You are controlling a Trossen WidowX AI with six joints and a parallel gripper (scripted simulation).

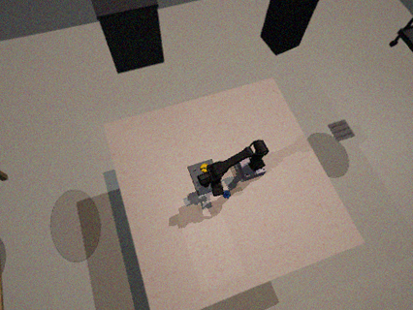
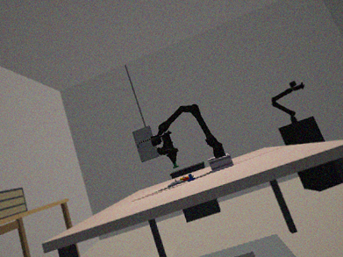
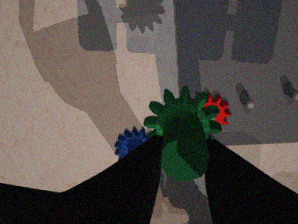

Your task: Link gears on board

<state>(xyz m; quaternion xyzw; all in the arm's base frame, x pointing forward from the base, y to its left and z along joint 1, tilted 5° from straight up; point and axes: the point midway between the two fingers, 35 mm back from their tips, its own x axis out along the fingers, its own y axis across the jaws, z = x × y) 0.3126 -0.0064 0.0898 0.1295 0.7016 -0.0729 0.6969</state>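
My gripper (image 2: 175, 164) (image 3: 184, 147) is shut on the knob of a green gear (image 2: 176, 167) (image 3: 184, 98), held level above the table. In the wrist view the green gear overlaps part of the red gear (image 3: 222, 111), which sits near a corner of the grey board (image 1: 195, 174) (image 3: 280, 122). Two empty pegs (image 3: 245, 96) (image 3: 289, 87) stand on the board to the red gear's right. The yellow gear (image 1: 204, 167) sits on the board in the top view, partly behind the arm. A blue gear (image 1: 226, 194) (image 2: 191, 177) (image 3: 132, 142) stands on the table off the board, partly hidden by a finger in the wrist view.
The arm's base (image 2: 220, 162) stands on the pale table (image 1: 252, 223) (image 2: 126, 217), to the right of the board in the top view. The arm's shadows fall across the table and board. In the wrist view a dark gear-shaped shadow shows at the top.
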